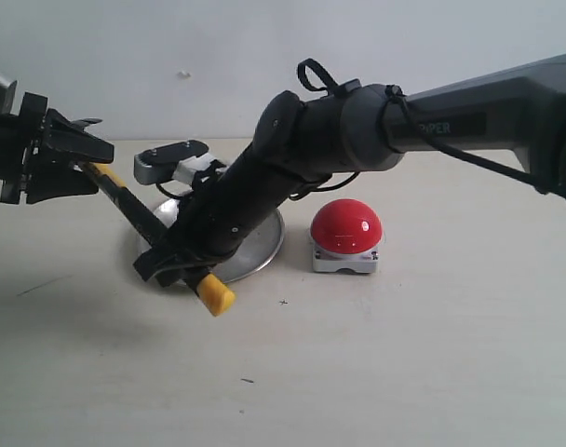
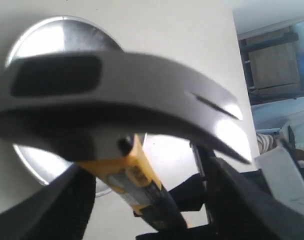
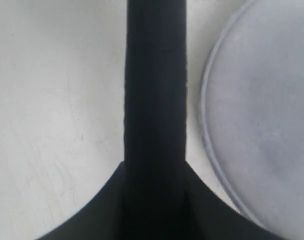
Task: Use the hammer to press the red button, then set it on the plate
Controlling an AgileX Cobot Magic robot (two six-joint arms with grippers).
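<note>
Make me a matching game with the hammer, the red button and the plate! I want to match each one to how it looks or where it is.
Things:
1. hammer
2. red button
3. plate

Clues:
a. round, shiny and silver
b. a glossy dome sitting on a grey base
c. gripped by its handle in the right hand, up off the table

Pairs: 1-c, 2-b, 3-a

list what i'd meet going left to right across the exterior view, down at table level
left hand → hammer → plate → red button; right hand left out, since it overlaps both the hammer and the plate
</note>
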